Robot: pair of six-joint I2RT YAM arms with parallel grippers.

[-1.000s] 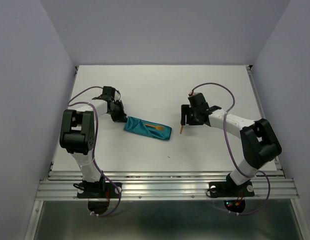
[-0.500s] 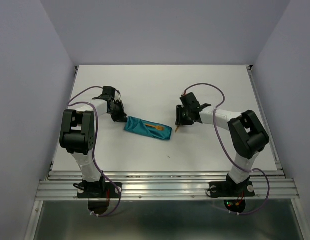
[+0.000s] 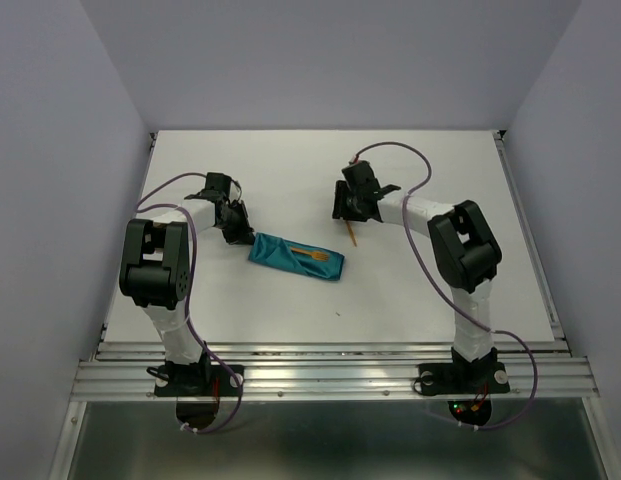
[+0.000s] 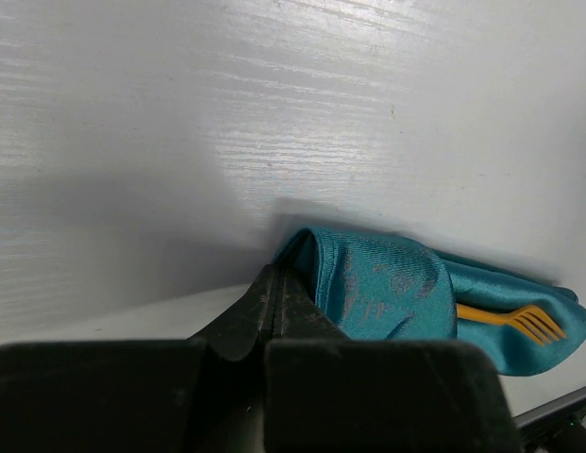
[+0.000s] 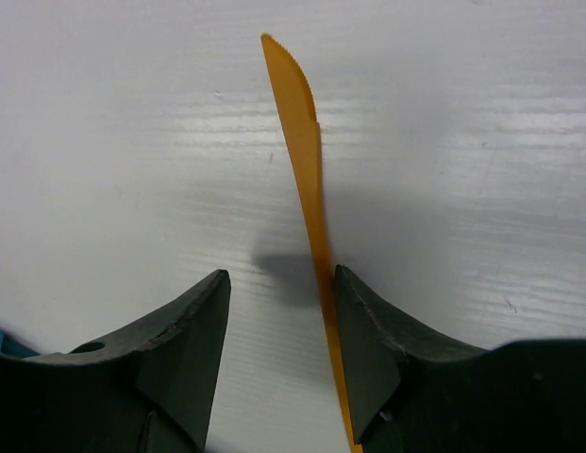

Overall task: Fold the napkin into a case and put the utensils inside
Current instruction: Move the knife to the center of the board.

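The napkin, folded into a narrow teal case (image 3: 290,257), lies left of the table's middle. An orange fork (image 3: 312,254) is tucked in it, tines showing (image 4: 530,324). My left gripper (image 3: 242,232) is shut on the case's left edge, which arches up from the closed tips (image 4: 278,283) beside the teal cloth (image 4: 387,283). My right gripper (image 3: 342,210) hovers behind the case's right end with its jaws open (image 5: 279,272). An orange knife (image 5: 302,132) leans against the inner face of the right finger only. From above the knife (image 3: 350,235) points toward the case.
White table (image 3: 440,300) with raised walls at the back and sides, and a metal rail along the near edge. Cables loop over both arms. Nothing else lies on the surface.
My right arm has swung left and farther back, bringing the knife from right of the case to behind its right end. Its jaws stand narrower than a second ago. The left arm is unmoved.
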